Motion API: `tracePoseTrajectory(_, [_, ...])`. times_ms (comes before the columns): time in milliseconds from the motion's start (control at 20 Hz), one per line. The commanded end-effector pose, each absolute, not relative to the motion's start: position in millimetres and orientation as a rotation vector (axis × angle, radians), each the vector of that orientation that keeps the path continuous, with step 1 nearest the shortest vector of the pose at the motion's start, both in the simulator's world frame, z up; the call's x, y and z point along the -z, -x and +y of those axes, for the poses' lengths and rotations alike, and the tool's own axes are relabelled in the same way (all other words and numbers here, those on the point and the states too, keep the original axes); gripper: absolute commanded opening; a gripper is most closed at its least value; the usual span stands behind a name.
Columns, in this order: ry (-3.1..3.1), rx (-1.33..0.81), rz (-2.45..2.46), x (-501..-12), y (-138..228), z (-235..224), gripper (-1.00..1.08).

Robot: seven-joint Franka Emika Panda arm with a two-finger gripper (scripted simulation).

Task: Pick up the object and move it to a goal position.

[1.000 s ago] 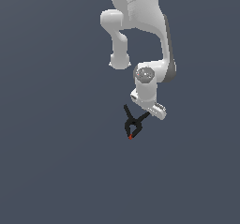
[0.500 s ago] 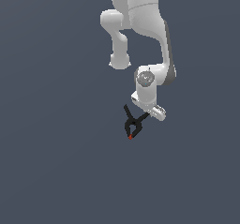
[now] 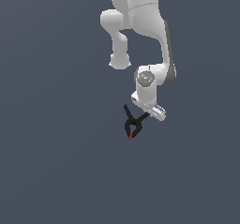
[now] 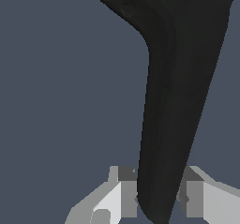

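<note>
gripping one clamp (image 3: 133, 123) handle, hand (image 4: 159, 200) clenched, red tip aimed down-left

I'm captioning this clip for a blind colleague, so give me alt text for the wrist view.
A black clamp handle fills the wrist view, its narrow end pinched between the tool's two grey fingers. Behind it is only a plain dark blue-grey background.

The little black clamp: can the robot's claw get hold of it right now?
Yes, it looks so. In the wrist view the claw has a finger on each side of one handle of the clamp, with nothing in between. It is already squeezing the handle.
</note>
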State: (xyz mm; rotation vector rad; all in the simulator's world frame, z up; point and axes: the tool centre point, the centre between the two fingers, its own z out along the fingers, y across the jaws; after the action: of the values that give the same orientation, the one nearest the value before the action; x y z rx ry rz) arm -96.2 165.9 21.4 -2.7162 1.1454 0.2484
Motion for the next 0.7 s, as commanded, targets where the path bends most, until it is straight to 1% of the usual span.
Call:
tracePoseTrajectory(0, [2.716,-0.248,1.146,-23.4,95.3,165.2,-1.00])
tracePoseTrajectory(300, [2.716,-0.248,1.146,-43.7,89.4,160.1,-1.00])
tracePoseTrajectory(650, [2.717,-0.247,1.148,-91.2,75.0,147.7,-1.00])
